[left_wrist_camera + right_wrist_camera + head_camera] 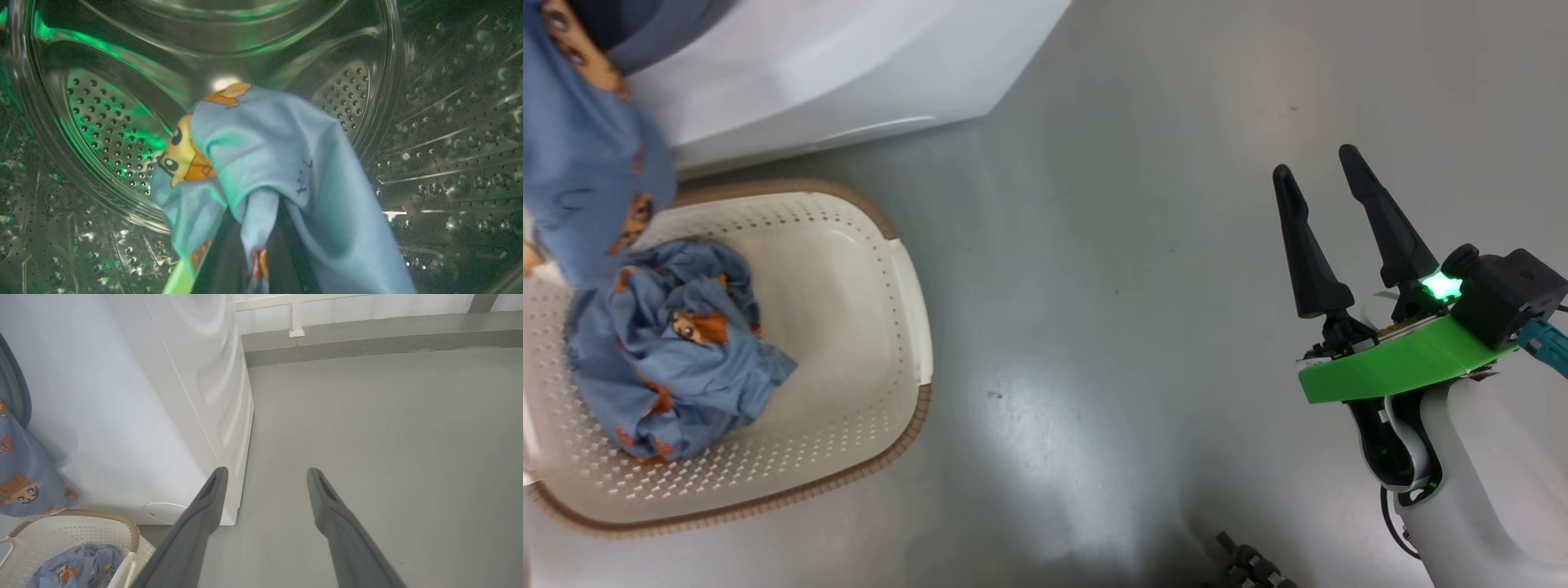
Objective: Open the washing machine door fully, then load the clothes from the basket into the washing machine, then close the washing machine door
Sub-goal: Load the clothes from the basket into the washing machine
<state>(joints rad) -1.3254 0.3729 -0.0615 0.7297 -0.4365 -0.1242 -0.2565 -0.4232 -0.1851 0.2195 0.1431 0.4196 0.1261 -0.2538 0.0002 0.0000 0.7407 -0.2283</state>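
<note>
A: Left claw [255,245] is clamped on a blue garment [278,155], centre frame, inside the washing machine's drum [110,122].
B: Looks like loading. Next, release it, then fetch the clothes [670,351] from the basket [907,327], lower left. Right claw [1315,162] gapes empty.

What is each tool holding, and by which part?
The left tool is shut on a light blue printed garment, pinching a bunched fold inside the drum; the right tool is open, empty.
</note>
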